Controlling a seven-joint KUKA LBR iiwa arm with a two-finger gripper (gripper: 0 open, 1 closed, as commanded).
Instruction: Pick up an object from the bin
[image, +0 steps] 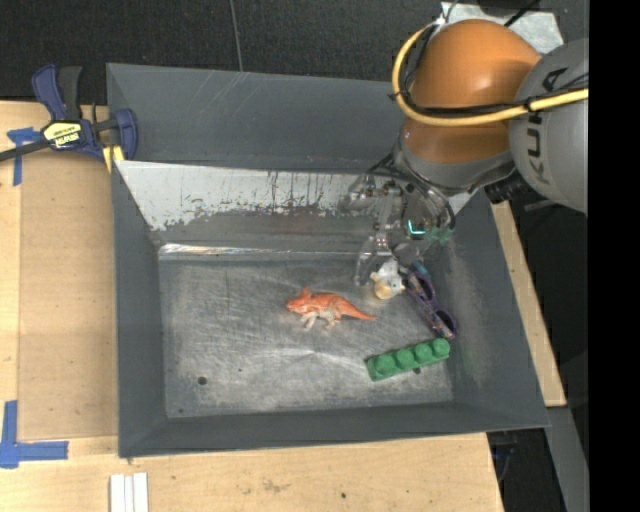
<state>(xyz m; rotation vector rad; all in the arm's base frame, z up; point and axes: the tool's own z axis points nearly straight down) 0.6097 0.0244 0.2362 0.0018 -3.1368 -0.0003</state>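
The robot's gripper (382, 270) hangs low inside the grey metal bin (140, 330), near the back right corner of its floor. Whether the claw is released or clenched cannot be told from this angle, as its metal parts overlap against the bin's back wall. Right at its lower tip lies a small cream and yellow object (385, 287), rounded in shape and too small to identify. It seems to touch the tip, but it is unclear whether it is actually gripped.

Just to the right of that, a thin purple object (432, 305) runs diagonally down toward the right wall. It looks like a strap or handle.

To the left of the claw, near the middle of the floor, an orange toy dinosaur (328, 308) stands with its tail pointing right. It is apart from the claw.

In front of the claw, near the right front corner, a green block (408, 358) with round studs lies slightly tilted. Its right end is close to the lower end of the purple object.

Above the claw, the arm's rounded orange cover (465, 80) overhangs the bin's back right corner.
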